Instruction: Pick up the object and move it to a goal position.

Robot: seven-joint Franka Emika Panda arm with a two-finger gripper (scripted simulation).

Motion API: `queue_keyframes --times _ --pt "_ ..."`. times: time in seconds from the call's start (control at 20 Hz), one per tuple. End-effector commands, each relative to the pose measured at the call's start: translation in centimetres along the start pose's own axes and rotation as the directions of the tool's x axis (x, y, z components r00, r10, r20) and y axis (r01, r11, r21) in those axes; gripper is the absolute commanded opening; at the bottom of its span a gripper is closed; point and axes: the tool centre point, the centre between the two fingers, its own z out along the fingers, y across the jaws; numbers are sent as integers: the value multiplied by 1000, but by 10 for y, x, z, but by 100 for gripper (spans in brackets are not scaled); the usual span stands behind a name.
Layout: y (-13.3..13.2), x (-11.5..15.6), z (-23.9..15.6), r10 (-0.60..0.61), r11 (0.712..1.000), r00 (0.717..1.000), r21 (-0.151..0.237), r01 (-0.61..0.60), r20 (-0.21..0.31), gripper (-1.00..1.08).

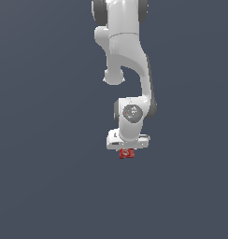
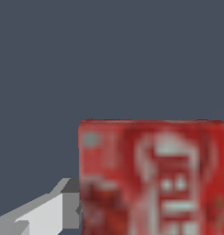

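The object (image 1: 127, 153) is a small red can-like block with white lettering. In the exterior view it sits right under my white gripper (image 1: 127, 147), narrower than the hand. In the wrist view the red object (image 2: 153, 179) fills the near part of the picture, very close to the camera. One grey-white finger (image 2: 45, 215) lies against its side. The other finger is hidden past the picture's edge. The jaws stand closed on the object.
A plain dark grey-blue surface (image 1: 46, 177) lies all around in both views. The white arm (image 1: 127, 51) reaches down from the exterior view's top edge. No goal marker shows.
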Motion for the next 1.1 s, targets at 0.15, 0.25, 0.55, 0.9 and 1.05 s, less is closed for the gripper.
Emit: queue_keyframes --times 0.15,0.25,0.55,0.9,1.05 --pt "0 0 0 0 1000 1000 0 0 0 -100" --pt "0 0 0 0 1000 1000 0 0 0 -100" --pt "3 -1 0 0 1000 1000 0 0 0 -100" --pt "31 -13 -5 0 1000 1000 0 0 0 -100" --pt "54 -23 -10 0 1000 1000 0 0 0 -100"
